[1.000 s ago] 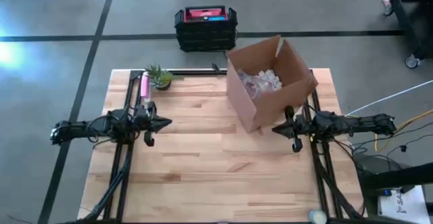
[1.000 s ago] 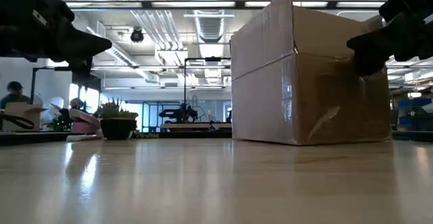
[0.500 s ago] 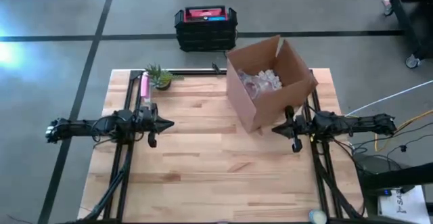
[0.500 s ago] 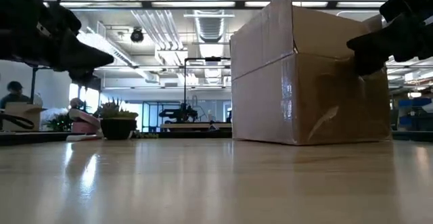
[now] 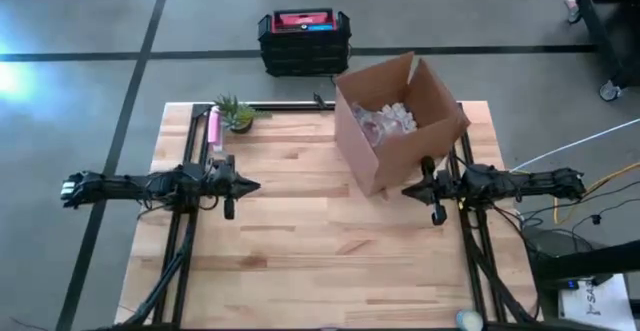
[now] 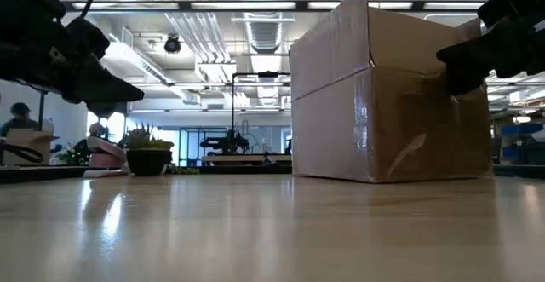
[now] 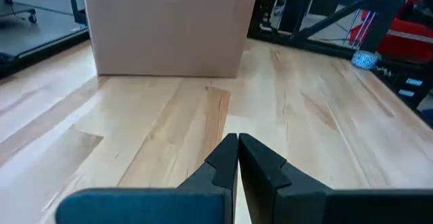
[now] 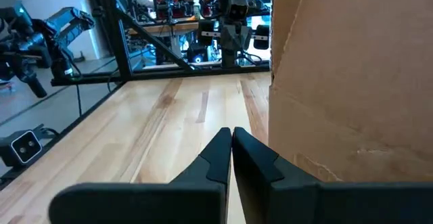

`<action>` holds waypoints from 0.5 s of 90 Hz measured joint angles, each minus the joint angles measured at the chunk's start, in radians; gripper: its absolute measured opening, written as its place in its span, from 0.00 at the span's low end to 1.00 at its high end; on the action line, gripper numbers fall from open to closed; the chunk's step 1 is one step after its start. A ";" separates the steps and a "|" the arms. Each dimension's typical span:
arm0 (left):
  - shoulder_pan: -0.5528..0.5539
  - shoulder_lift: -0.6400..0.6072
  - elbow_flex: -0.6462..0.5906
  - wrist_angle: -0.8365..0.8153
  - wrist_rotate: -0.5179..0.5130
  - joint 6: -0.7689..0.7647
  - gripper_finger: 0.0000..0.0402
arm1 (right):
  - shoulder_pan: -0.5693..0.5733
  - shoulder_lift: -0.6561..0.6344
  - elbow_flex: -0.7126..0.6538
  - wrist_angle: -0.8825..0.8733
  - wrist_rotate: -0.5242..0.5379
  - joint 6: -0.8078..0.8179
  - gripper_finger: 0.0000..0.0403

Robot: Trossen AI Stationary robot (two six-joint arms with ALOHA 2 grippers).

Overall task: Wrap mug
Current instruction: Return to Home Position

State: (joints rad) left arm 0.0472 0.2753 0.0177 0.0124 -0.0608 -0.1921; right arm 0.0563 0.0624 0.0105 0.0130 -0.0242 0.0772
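Observation:
No mug can be made out in any view. An open cardboard box (image 5: pixel 440 131) stands on the table's far right part, with white and clear wrapping stuff (image 5: pixel 387 121) inside. My right gripper (image 5: pixel 405 189) hovers shut just beside the box's near corner (image 8: pixel 284 102), above the table. My left gripper (image 5: pixel 256 184) hovers shut over the left half of the table, pointing toward the box (image 7: pixel 169 28), with nothing between its fingers (image 7: pixel 237 146).
A small potted plant (image 5: pixel 236 114) and a pink object (image 5: pixel 213 128) stand at the far left of the table. A black and red case (image 5: pixel 304 39) sits on the floor beyond the far edge. Bare wood (image 5: pixel 320 241) fills the middle and near part.
My left gripper has gone down and a little toward the table's right edge, its fingers tipping downward while staying shut. The right arm and the box have kept still.

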 joint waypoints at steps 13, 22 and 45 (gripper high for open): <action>0.000 0.024 0.000 0.001 0.000 0.000 0.00 | 0.000 0.000 0.000 0.000 0.000 0.000 0.00; 0.000 0.038 0.000 0.001 0.000 0.000 0.00 | 0.000 0.000 0.000 0.000 0.000 0.000 0.00; 0.000 0.064 0.000 0.002 0.000 0.000 0.00 | 0.000 0.000 0.000 0.000 0.000 0.000 0.00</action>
State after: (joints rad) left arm 0.0475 0.3394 0.0177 0.0140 -0.0605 -0.1921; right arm 0.0563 0.0620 0.0105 0.0132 -0.0246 0.0776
